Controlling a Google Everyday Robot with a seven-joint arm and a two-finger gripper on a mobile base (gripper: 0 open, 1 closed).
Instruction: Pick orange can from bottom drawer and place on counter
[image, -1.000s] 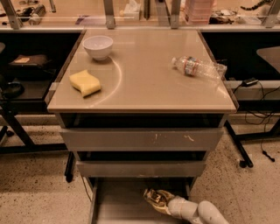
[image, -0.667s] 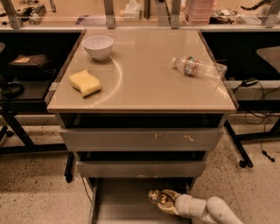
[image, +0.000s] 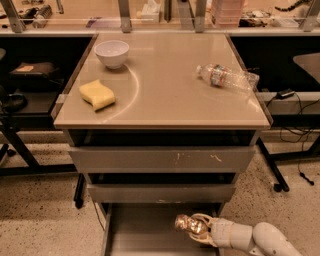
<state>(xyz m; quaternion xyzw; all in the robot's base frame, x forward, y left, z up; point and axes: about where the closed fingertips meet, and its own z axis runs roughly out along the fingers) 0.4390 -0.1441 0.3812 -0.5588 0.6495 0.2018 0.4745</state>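
The orange can (image: 186, 224) is a small shiny gold can with dark markings, held lying sideways over the right side of the open bottom drawer (image: 142, 235). My gripper (image: 196, 226) reaches in from the lower right on a white arm and is shut on the can, its pale fingers (image: 202, 218) wrapped around it. The can hangs a little above the plain grey drawer floor. The counter (image: 165, 95) is the glossy beige tabletop on the grey drawer cabinet above.
On the counter are a white bowl (image: 112, 52) at the back left, a yellow sponge (image: 97, 94) at the left, and a clear plastic bottle (image: 227, 77) lying at the right. Two closed drawer fronts (image: 162, 159) sit above the open drawer. A cluttered bench (image: 150, 15) runs behind.
My gripper with the can has shifted slightly right and risen a little above the drawer floor. Nothing on the counter has moved.
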